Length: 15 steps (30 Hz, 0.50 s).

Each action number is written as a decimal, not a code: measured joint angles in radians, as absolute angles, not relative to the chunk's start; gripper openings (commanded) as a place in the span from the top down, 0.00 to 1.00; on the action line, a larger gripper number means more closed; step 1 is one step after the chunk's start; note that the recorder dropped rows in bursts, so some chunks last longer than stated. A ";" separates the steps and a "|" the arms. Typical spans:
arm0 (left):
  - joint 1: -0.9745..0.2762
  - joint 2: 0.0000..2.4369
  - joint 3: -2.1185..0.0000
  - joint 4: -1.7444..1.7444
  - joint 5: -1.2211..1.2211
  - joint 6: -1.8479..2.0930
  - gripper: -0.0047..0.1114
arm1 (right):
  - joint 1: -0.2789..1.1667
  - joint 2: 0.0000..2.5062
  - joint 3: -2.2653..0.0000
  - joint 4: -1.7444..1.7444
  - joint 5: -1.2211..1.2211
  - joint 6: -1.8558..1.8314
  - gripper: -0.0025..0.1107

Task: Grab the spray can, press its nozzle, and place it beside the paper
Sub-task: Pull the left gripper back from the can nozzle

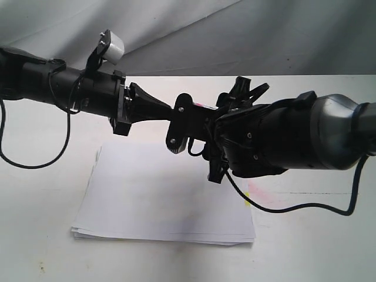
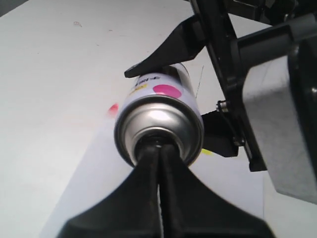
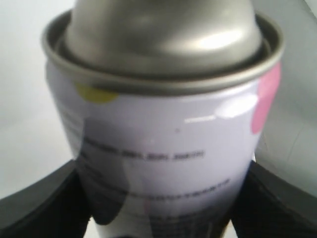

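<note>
Right gripper (image 3: 158, 203) clamps the can (image 2: 158, 119) over the paper (image 1: 147, 200). Left gripper (image 2: 159, 151), jaws shut and empty, should push straight onto the nozzle (hidden behind its tips).

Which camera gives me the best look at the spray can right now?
Left wrist view: the spray can shows its domed top, side and pink dot, with the left gripper shut at the nozzle end. Right wrist view shows only a blurred close-up of rim and label. In the exterior view it is almost wholly hidden.
</note>
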<state>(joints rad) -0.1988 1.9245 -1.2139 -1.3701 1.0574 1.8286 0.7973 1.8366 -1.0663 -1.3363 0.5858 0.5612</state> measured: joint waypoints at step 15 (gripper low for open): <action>-0.115 1.848 -1.214 -1.298 1.130 1.767 0.96 | 0.806 1.837 -1.076 -1.351 0.548 0.561 0.98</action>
